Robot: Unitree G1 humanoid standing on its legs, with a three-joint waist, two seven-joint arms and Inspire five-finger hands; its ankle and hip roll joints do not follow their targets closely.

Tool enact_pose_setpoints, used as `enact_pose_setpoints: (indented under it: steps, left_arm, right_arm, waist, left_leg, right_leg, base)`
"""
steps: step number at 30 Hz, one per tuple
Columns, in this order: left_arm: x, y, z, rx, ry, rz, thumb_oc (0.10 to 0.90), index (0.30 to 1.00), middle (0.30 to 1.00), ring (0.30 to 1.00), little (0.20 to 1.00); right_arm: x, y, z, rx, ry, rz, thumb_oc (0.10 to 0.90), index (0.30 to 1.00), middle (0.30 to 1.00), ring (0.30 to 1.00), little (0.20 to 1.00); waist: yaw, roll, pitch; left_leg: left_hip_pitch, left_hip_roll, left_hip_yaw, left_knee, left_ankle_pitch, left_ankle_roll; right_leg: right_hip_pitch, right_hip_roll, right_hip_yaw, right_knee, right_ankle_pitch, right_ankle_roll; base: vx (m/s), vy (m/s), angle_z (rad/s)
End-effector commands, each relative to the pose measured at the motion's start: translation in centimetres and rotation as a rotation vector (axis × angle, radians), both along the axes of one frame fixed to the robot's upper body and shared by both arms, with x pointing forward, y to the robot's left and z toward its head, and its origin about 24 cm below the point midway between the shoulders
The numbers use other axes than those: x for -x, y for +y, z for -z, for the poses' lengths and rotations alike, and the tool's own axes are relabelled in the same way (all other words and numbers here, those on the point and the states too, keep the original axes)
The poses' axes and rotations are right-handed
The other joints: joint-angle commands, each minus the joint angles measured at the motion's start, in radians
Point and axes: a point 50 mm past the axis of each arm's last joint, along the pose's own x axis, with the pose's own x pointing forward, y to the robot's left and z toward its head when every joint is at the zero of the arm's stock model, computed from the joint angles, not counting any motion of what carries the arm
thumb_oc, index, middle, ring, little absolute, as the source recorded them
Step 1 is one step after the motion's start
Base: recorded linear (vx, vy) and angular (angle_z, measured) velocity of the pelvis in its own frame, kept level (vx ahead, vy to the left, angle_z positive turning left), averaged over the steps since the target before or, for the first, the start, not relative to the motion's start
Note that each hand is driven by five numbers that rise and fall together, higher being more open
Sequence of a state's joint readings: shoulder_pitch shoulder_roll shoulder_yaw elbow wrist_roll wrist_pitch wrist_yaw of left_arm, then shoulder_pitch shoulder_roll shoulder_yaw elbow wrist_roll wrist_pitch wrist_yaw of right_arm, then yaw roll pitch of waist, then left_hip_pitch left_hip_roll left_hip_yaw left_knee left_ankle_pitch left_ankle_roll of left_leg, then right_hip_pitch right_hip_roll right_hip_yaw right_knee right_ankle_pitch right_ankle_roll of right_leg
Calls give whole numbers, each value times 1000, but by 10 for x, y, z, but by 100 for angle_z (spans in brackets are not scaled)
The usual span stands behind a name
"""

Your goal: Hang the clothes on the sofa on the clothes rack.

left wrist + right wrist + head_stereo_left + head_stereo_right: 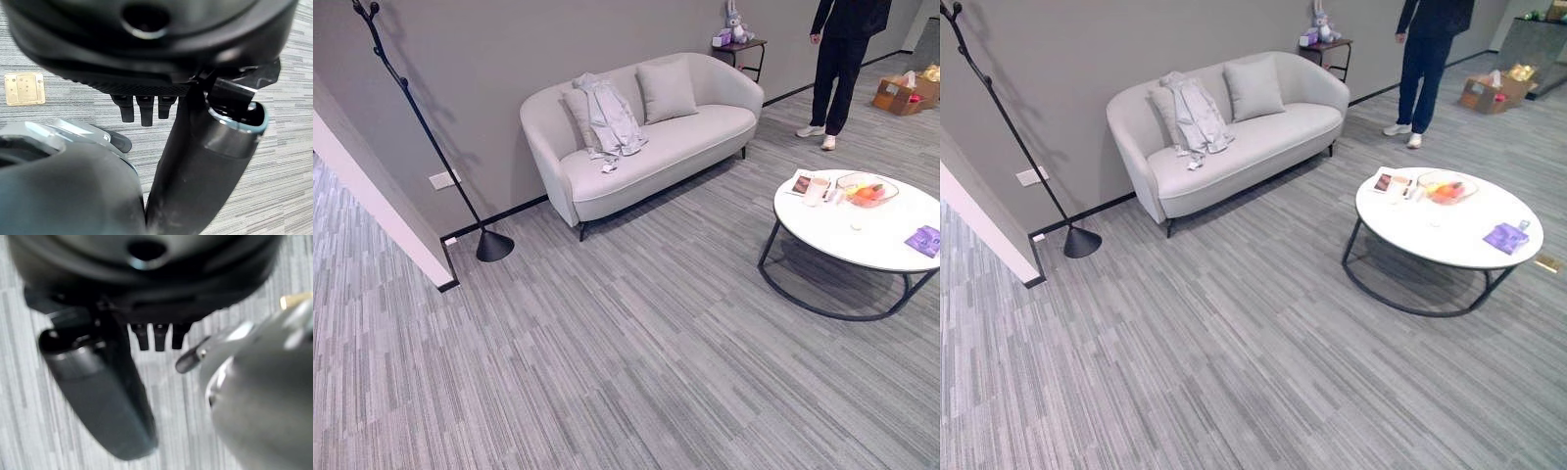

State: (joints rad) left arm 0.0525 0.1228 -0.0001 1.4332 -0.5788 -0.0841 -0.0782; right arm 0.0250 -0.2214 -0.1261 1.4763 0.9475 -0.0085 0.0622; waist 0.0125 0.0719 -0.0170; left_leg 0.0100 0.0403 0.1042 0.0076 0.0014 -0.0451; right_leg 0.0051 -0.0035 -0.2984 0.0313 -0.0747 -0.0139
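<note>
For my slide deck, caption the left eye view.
Pale garment draped on the grey sofa, black clothes rack standing to its left.

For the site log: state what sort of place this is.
Probably an office lounge or a staged living room: a grey sofa against the wall, a round white coffee table, a black clothes rack and grey carpet tiles. Both hands hang empty.

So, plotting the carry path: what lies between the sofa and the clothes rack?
Bare carpet; a wall socket behind. Sofa and clothes rack, left eye view.

Pale grey clothes (607,119), light grey sofa (695,137), black rack (431,137)
</note>
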Motion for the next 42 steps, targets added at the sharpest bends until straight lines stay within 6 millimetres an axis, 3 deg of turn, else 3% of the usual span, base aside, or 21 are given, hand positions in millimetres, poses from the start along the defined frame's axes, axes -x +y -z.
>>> enact_pose_setpoints:
  steps: [1,10,28,31,32,33,34,36,37,38,39,40,41,42]
  left_arm:
    - [1,4,-1,-14,8,44,800,900,900,900,900]
    - [-8,4,-1,-29,-3,127,800,900,900,900,900]
    - [-10,9,-2,-46,0,107,800,900,900,900,900]
    - [-15,9,-3,-50,-29,58,800,900,900,900,900]
    - [-24,9,-4,-55,-56,48,800,900,900,900,900]
    - [-24,9,-4,-56,-57,49,800,900,900,900,900]
    - [-30,9,-5,-60,-76,41,800,900,900,900,900]
    - [-31,7,-4,-55,-77,35,800,900,900,900,900]
    - [-29,6,-4,-53,-72,43,800,900,900,900,900]
    - [-30,6,-4,-53,-73,44,800,900,900,900,900]
    - [-25,6,-3,-49,-60,52,800,900,900,900,900]
    - [-10,10,-2,-51,-8,40,800,900,900,900,900]
    - [6,18,-3,-70,49,62,800,900,900,900,900]
    - [2,22,-4,-84,37,69,800,900,900,900,900]
  right_arm:
    - [-10,15,3,-38,-17,-7,800,900,900,900,900]
    - [-25,21,3,-50,-60,-68,800,900,900,900,900]
    - [-28,29,4,-67,-77,-122,800,900,900,900,900]
    - [-27,25,3,-57,-63,-157,800,900,900,900,900]
    - [-27,20,2,-38,-53,-156,800,900,900,900,900]
    - [-28,20,2,-38,-54,-155,800,900,900,900,900]
    - [-27,18,2,-30,-51,-150,800,900,900,900,900]
    - [-30,11,0,-7,-47,-158,800,900,900,900,900]
    - [-31,9,-1,-1,-43,-179,800,900,900,900,900]
    - [-31,9,-1,-1,-43,-179,800,900,900,900,900]
    - [-32,8,-1,-1,-42,-207,800,900,900,900,900]
    - [-30,9,-1,-4,-45,-251,800,900,900,900,900]
    - [-48,13,-2,7,-98,-319,800,900,900,900,900]
    - [-58,19,-3,7,-128,-334,800,900,900,900,900]
  waist:
    - [4,-71,-28]
    - [-10,-81,-35]
    - [-10,-94,-17]
    - [-2,-105,6]
    - [23,-116,54]
    - [22,-113,55]
    - [37,-109,80]
    - [61,-115,106]
    - [78,-112,114]
    - [77,-114,111]
    - [99,-110,107]
    - [126,-94,91]
    - [166,-51,84]
    - [189,-50,94]
  left_leg:
    - [8,-52,-5,-61,-41,15]
    - [24,-42,2,-54,-50,14]
    - [12,-24,-8,-39,-41,-5]
    - [-27,-7,-12,84,-76,-13]
    - [-127,9,-26,290,-57,-27]
    - [-139,13,-29,307,-64,-29]
    - [-177,26,-54,394,-29,-33]
    - [-245,6,-111,509,32,-19]
    - [-276,-35,-138,550,6,-6]
    - [-280,-37,-138,547,11,-5]
    - [-300,-102,-171,526,-19,9]
    - [-296,-172,-210,352,-47,19]
    - [-336,-206,-221,25,146,-10]
    - [-366,-215,-224,-38,184,-30]
  right_leg:
    - [30,-66,39,-119,41,91]
    - [40,-59,57,-119,36,87]
    - [34,-41,62,-119,30,79]
    - [39,-36,81,-119,20,70]
    - [59,-31,95,-119,7,55]
    - [57,-28,93,-119,7,54]
    - [74,-18,98,-119,4,44]
    - [82,-11,102,-119,1,35]
    - [85,-4,117,-119,-1,35]
    - [81,-6,115,-119,1,35]
    - [80,-1,138,-119,-1,39]
    - [80,18,159,-119,-15,53]
    - [126,106,203,-119,-68,28]
    - [158,136,238,-119,-91,8]
  base:
    - [0,0,0]
    - [5,-33,-6]
    - [0,-47,-1]
    - [-17,-115,-13]
    - [-72,-138,-28]
    - [-88,-146,-25]
    - [-39,-93,-20]
    - [-20,-100,-30]
    - [7,-33,-25]
    - [75,15,-38]
    - [239,41,-48]
    - [613,11,-67]
    - [732,-18,-105]
    - [669,-31,-111]
